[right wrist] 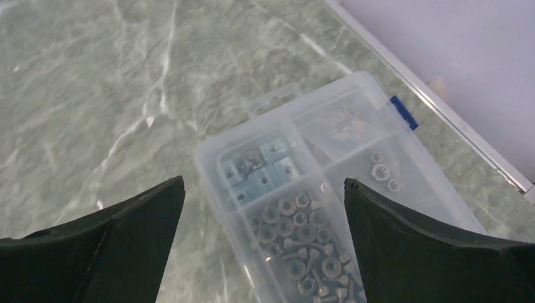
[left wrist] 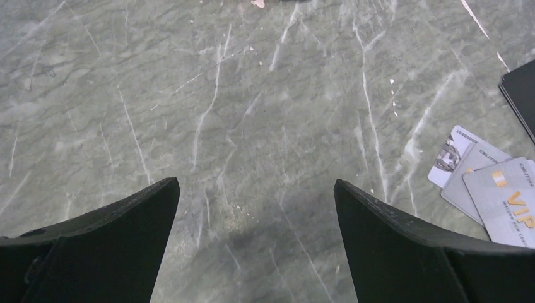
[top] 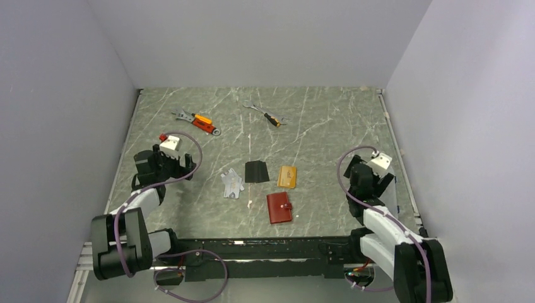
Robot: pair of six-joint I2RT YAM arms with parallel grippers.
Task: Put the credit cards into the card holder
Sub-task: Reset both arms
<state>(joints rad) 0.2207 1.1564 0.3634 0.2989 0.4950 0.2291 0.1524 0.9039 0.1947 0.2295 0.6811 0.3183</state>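
The red card holder (top: pixel 279 207) lies shut at the near middle of the table (top: pixel 328 136). Its long axis runs near to far with a slight tilt, and its snap tab is on the right side. Just beyond it the cards sit in a loose row, apart from it. Silver cards (top: pixel 232 184) lie fanned and overlapping at the left, slanted. A black card (top: pixel 256 171) is in the middle. An orange-gold card (top: pixel 288 177) at the right lies lengthwise near to far, closest to the holder. Several hand tools (top: pixel 197 120) (top: pixel 267 116) lie well apart from these at the far side. The left gripper (left wrist: pixel 255 183) hangs over the marble left of the silver cards, its jaws spread wide, with the fan and the black card's edge at the right of its wrist view. The right gripper (right wrist: pixel 262 183), jaws also spread wide, hangs over a clear parts box (right wrist: pixel 328 189) of nuts and screws by the table's right rim, well away from the holder.
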